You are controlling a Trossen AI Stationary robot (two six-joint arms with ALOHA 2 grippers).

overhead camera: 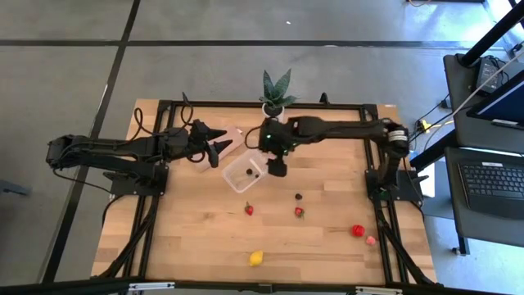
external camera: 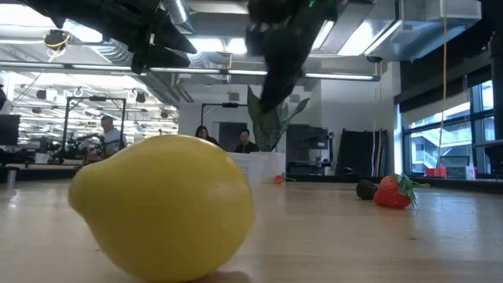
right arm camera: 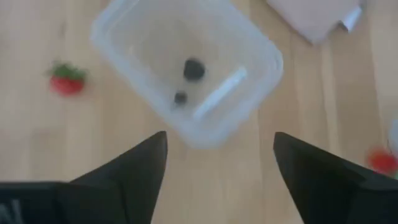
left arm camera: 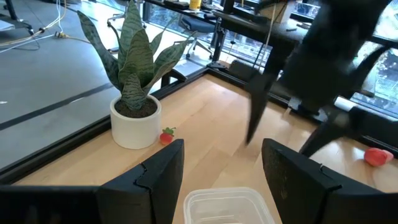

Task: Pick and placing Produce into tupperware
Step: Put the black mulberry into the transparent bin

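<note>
Hovering above the tupperware, the right gripper has its fingers spread wide and grasps nothing. Directly beneath it, in the right wrist view, the clear container holds two dark berry pieces, one larger than the other.

To the far side of that container, the left gripper hangs above the table, its fingers also parted and empty, with the container's rim just below and ahead of them. Beyond it stand the potted plant and a small red piece beside the white pot. A flat pale piece lies under the left gripper.

Away from the right gripper, toward the near table edge, the rest of the produce lies loose: a strawberry, another strawberry, a dark berry, a red round fruit with a pinkish piece beside it, and the lemon nearest the edge.
</note>
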